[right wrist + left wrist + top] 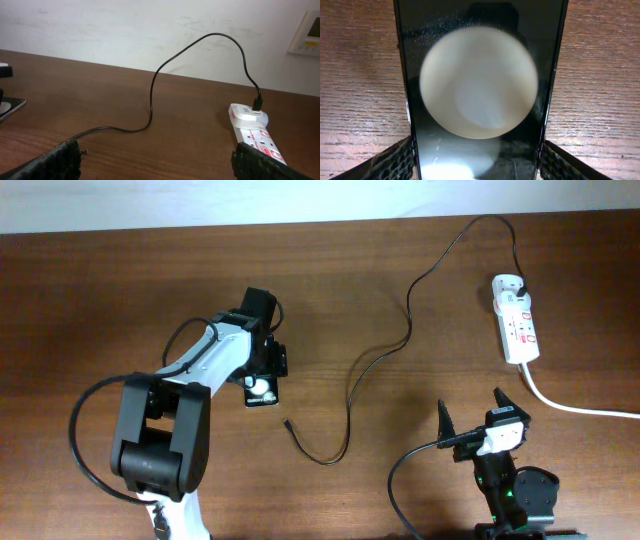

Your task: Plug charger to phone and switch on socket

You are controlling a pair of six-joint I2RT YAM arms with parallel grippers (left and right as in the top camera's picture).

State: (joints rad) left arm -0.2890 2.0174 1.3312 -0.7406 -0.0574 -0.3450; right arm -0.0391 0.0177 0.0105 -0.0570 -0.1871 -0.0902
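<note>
The phone [262,391] lies flat on the wooden table, screen up with a round white reflection; it fills the left wrist view [480,90]. My left gripper [263,370] is down over it, its finger pads [477,162] pressed against the phone's two long edges. The charger [408,330], a thin black cable, runs from the white adapter on the socket [517,325] in loops to its free tip [288,422], on the table right of the phone. My right gripper [472,412] is open and empty, above the table's front right [157,160], facing the cable [152,95] and socket [255,135].
A thick white cord [580,408] leaves the socket's near end toward the right edge. The right arm's base [515,490] stands at the front right. A white wall runs behind the table, with a wall panel [307,32].
</note>
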